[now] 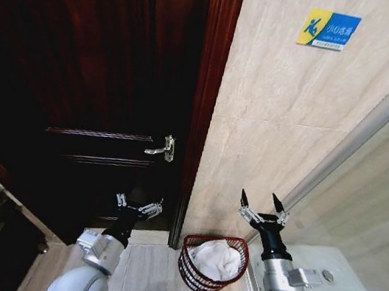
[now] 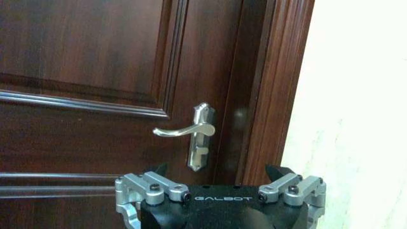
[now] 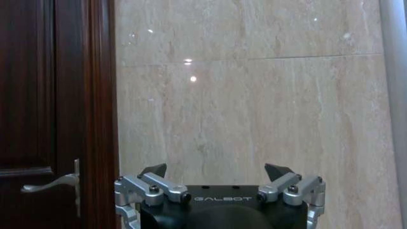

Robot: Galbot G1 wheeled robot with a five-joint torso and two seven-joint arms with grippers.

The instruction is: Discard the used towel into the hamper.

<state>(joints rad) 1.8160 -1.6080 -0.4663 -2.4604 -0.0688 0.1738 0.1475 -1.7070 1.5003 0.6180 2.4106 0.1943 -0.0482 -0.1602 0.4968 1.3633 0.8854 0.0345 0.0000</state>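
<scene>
Towel (image 1: 214, 258) inside hamper (image 1: 192, 273) on tiled floor (image 1: 148, 268) beside marble wall (image 1: 269, 143)

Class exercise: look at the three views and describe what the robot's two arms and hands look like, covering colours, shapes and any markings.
Both arms have rounded silver-grey shells that narrow into black wrists. The left hand and right hand match: a black body, silver metal finger brackets fixed with dark bolts, and black pointed fingertips. White "GALBOT" lettering runs across the black hand body in both wrist views.
</scene>
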